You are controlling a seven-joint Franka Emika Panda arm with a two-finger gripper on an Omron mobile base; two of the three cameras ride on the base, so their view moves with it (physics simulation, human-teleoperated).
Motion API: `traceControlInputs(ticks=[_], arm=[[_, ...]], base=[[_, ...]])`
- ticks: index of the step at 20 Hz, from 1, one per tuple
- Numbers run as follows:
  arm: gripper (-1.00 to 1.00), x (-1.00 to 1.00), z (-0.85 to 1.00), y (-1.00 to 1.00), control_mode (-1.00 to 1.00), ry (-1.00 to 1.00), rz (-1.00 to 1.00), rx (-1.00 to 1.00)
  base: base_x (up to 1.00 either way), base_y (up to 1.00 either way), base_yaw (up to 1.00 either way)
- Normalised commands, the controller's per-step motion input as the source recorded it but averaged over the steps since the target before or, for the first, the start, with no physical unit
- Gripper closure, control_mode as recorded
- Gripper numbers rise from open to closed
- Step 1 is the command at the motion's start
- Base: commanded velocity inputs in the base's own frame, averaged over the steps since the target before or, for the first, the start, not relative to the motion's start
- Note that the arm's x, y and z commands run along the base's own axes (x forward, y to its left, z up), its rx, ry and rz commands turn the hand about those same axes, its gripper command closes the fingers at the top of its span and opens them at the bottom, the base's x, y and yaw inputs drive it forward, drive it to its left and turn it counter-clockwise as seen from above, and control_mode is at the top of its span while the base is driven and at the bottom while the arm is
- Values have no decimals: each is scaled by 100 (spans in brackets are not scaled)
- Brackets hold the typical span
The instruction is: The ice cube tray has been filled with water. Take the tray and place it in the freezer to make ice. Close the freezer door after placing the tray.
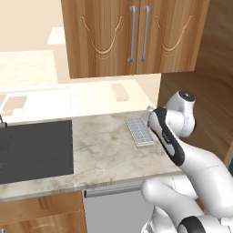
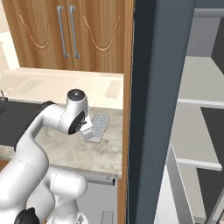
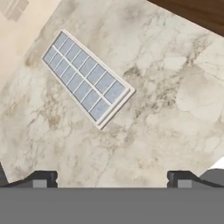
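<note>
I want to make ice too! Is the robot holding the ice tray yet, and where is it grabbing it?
Not yet. The fingers are spread apart with nothing between them, and the ice tray lies flat on the counter.

The ice cube tray (image 1: 140, 131) is lying flat on the counter (image 1: 104, 150), right of centre in the left base view, with the arm's wrist sitting just to its right. A dark sink (image 1: 35, 150) is occupying the left of that frame, wall cabinets (image 1: 132, 36) are hanging across the top, and a dishwasher (image 1: 113, 211) is sitting under the counter edge at the bottom. In the right base view the freezer door (image 2: 159, 109) is standing open at centre, with the freezer (image 2: 197, 127) shelves lying to its right and the tray (image 2: 99, 127) left of it. In the hand view the tray (image 3: 86, 78) is lying diagonally in the upper left, above the gripper (image 3: 111, 180).
</note>
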Motion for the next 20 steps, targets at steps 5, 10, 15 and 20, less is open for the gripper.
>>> traceControlInputs(ticks=[5, 10, 15, 20], arm=[[-100, 1, -21, -3, -100, -5, 0, 0], [-100, 11, -7, -2, -100, 1, -1, 3], [-100, 3, -5, -2, -100, 1, -1, 3], [-100, 9, -17, -1, -100, 0, -6, 3]], base=[[0, 0, 0], [0, 0, 0], [0, 0, 0], [0, 0, 0]])
